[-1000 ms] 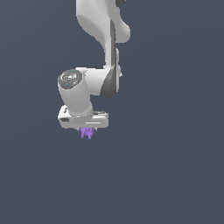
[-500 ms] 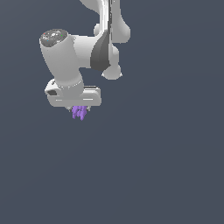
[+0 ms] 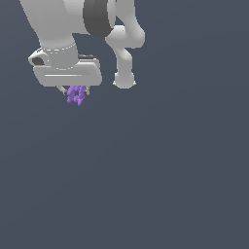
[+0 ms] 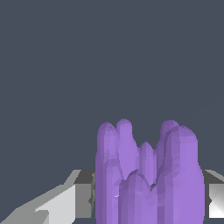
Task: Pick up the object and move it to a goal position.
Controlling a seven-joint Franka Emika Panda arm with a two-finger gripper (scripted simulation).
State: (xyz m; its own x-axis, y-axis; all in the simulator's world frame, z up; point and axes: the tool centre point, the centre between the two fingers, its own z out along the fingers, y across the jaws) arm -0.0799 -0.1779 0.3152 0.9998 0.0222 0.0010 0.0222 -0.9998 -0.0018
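The object [image 3: 76, 94] is a small bright purple lump with short prongs, hanging under the white hand in the upper part of the exterior view's left. My gripper [image 3: 76, 92] is shut on it, its short fingers showing on either side of the purple shape. In the wrist view the object [image 4: 148, 175] fills the space between the two grey fingers [image 4: 84, 194], its knobs pointing away from the camera. No goal marker shows in either view.
The white arm with its dark joint band [image 3: 99, 17] crosses the upper part of the exterior view, with an elbow knob [image 3: 124, 80] at the hand's right. Everything else is a plain dark grey-blue background.
The arm has carried the purple object upward and toward the exterior view's left across the frames. The hand looks larger now. The grip on the object has held.
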